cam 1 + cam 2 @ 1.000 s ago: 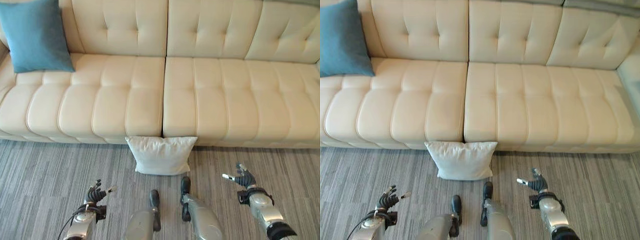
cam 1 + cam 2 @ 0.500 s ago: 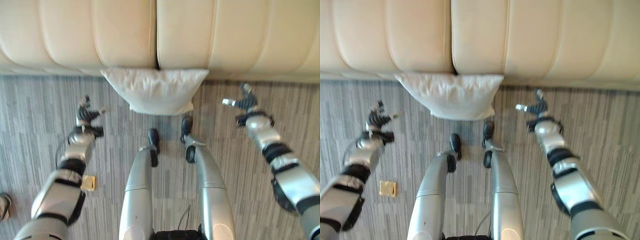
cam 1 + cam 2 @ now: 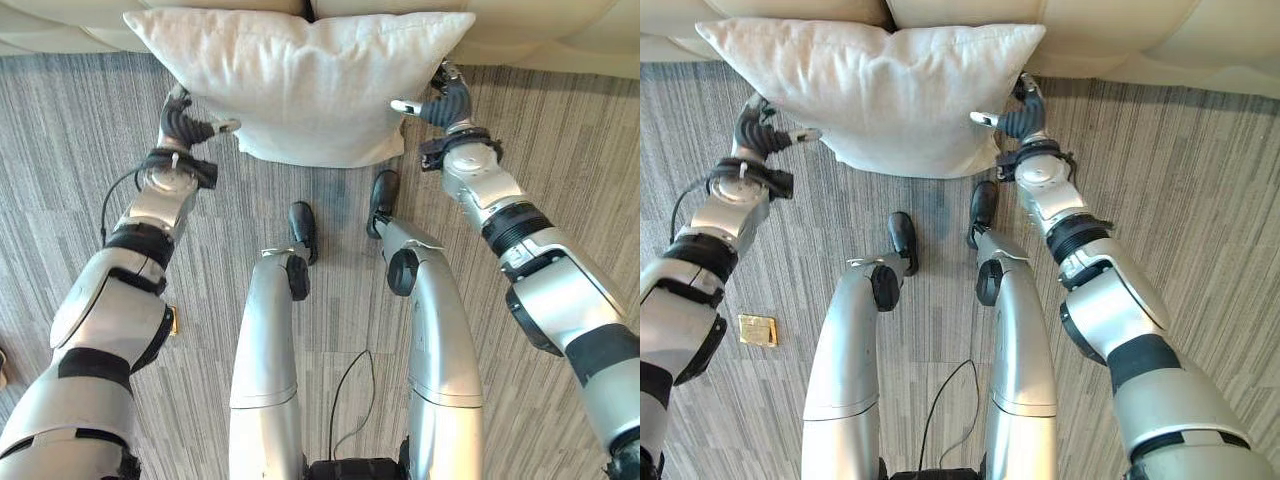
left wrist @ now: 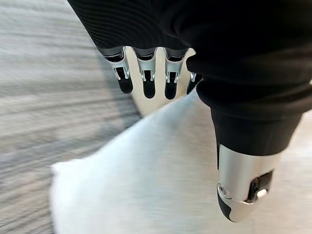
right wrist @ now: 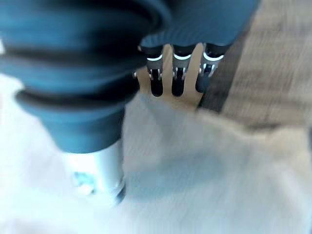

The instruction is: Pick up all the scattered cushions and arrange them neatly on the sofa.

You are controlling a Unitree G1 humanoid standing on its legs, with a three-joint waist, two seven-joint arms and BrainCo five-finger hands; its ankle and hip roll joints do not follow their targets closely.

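Observation:
A white cushion [image 3: 300,85] lies on the grey carpet, its far edge against the base of the cream sofa [image 3: 560,30]. My left hand [image 3: 185,120] is open at the cushion's left edge, thumb stretched out over the fabric. My right hand [image 3: 445,100] is open at the cushion's right edge, its thumb likewise pointing inward over the cloth. In the left wrist view the straight fingers [image 4: 146,83] reach past the cushion [image 4: 146,185]. The right wrist view shows the straight fingers [image 5: 173,73] beyond the cushion [image 5: 204,165].
The sofa's front edge runs along the far side, right behind the cushion. A small flat golden square [image 3: 757,329] lies on the carpet to my left. Grey striped carpet [image 3: 590,180] spreads around on both sides.
The camera has tipped down and closer to the floor. Both hands have moved forward and inward, from the open carpet to the cushion's two side edges.

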